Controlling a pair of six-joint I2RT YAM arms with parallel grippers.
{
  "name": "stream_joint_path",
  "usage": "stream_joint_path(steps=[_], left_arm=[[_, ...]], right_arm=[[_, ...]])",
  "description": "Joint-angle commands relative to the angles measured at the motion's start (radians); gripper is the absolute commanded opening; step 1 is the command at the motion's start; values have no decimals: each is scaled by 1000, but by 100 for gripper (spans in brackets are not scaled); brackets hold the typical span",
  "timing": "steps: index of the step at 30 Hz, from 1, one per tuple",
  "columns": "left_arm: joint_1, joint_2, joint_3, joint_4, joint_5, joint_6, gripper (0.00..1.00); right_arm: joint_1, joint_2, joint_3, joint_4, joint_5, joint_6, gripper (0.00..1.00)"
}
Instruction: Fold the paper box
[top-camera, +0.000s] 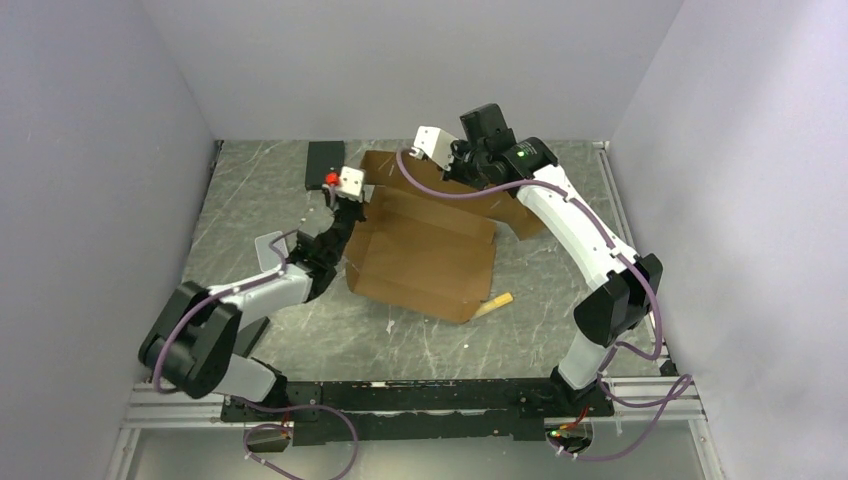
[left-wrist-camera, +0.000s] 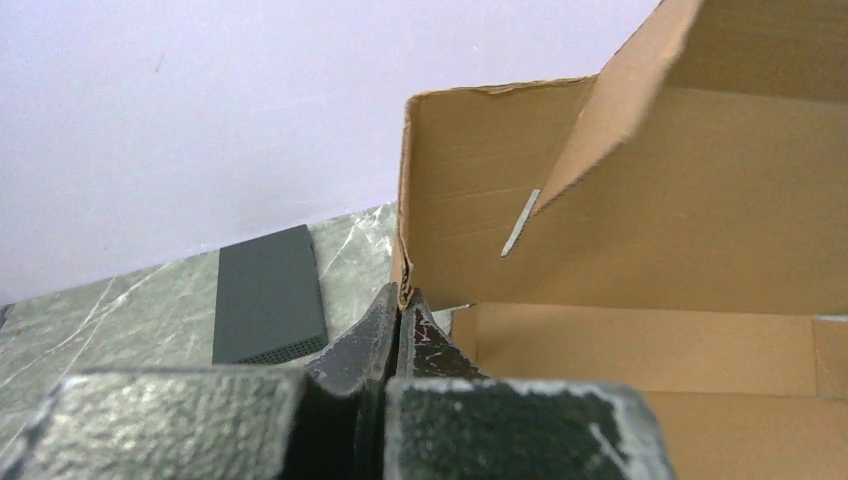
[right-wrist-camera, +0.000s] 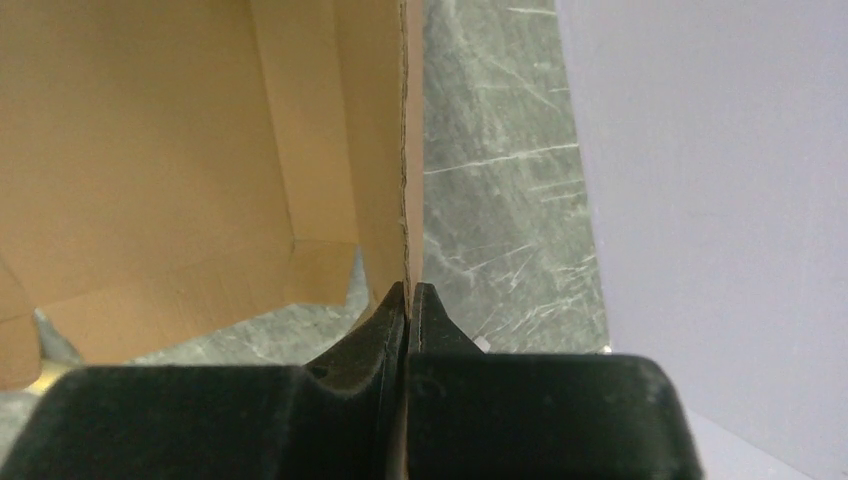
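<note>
The paper box (top-camera: 425, 250) is a brown cardboard sheet with flaps, partly raised in the middle of the table. My left gripper (top-camera: 350, 205) is shut on the edge of its left flap; in the left wrist view the jaws (left-wrist-camera: 403, 295) pinch the lower corner of an upright panel (left-wrist-camera: 480, 190). My right gripper (top-camera: 462, 160) is shut on the box's far flap; in the right wrist view the jaws (right-wrist-camera: 408, 290) clamp the thin edge of an upright panel (right-wrist-camera: 200, 150).
A small black flat block (top-camera: 324, 165) lies at the back left, also in the left wrist view (left-wrist-camera: 265, 295). A small yellow stick (top-camera: 495, 303) pokes out at the box's near right. Grey walls enclose the marbled table (top-camera: 550, 330).
</note>
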Motion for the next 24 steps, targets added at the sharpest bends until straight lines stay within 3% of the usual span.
stream_joint_path(steps=[1,8,11,15,20,24], left_arm=[[68,-169,-7,-154,177,-114,0],[119,-346,-10,-484,361,-295,0],[120,-405,-97,-500,359,-366,0],[122,-459,-208,-467,359,-438,0],[123,-493,-236,-533,388,-492,0],[123,-542,-279,-568,315,-514,0]], right_arm=[[-4,-30,7,71,49,-39,0],[-1,-11,-19,221,110,-87,0],[13,-24,-100,267,49,-68,0],[80,-49,-271,394,137,-63,0],[182,-77,-445,571,277,-64,0],[208,-104,-521,643,300,-30,0]])
